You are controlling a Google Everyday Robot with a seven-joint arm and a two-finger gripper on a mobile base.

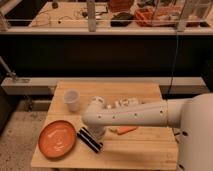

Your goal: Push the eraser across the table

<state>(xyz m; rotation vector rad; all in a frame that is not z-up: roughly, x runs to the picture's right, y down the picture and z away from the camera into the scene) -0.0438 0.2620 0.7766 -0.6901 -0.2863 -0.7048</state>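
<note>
The eraser (pixel 90 139), a long black block with a pale stripe, lies slantwise on the light wooden table (pixel 145 150) near its front, just right of the orange plate. My gripper (pixel 97 133) hangs down from the white arm that reaches in from the right. It sits right at the eraser's far right side, and the wrist hides the place where they meet.
An orange plate (pixel 57 139) lies at the table's front left, close to the eraser. A white cup (pixel 72 100) stands at the back left. An orange carrot (pixel 125 130) lies under the arm. Small white objects (pixel 125 103) sit behind it.
</note>
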